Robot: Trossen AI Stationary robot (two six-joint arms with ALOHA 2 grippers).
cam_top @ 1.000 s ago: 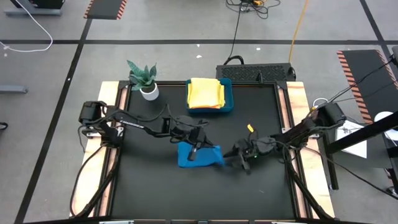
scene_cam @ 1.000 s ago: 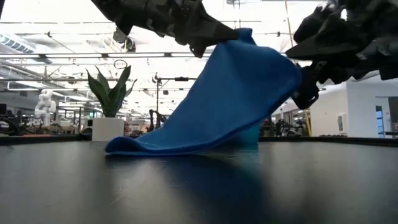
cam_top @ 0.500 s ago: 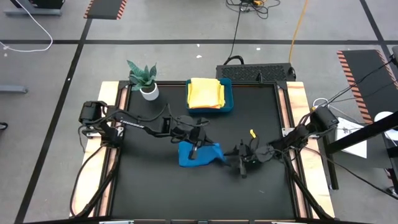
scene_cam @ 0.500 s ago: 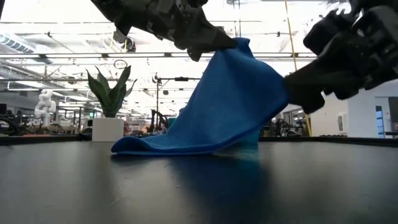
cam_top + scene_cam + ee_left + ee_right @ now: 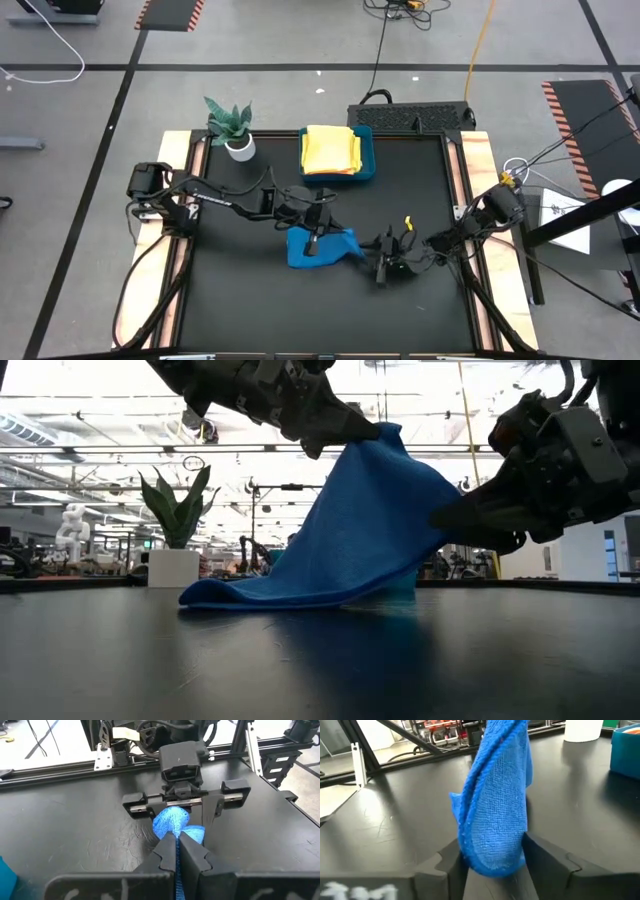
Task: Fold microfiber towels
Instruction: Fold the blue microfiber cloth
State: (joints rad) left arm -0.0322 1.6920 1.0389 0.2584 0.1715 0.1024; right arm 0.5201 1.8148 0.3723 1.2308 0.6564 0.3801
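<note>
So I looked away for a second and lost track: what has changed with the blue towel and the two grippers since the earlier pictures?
The right gripper slid outward toward its own side and dropped lower along the blue towel; its fingers now straddle the towel's hanging edge, narrowing. The towel's right side drew in slightly. The left gripper stays shut on the raised corner, unmoved. The yellow towels in the tray and the plant are as before.

A robotics lab or workshop: a grey concrete floor [image 5: 90, 200] with black tape lines, striped hazard mats [image 5: 575, 105], loose cables [image 5: 45, 45], and ceiling lights [image 5: 90, 420] over distant equipment benches.
</note>
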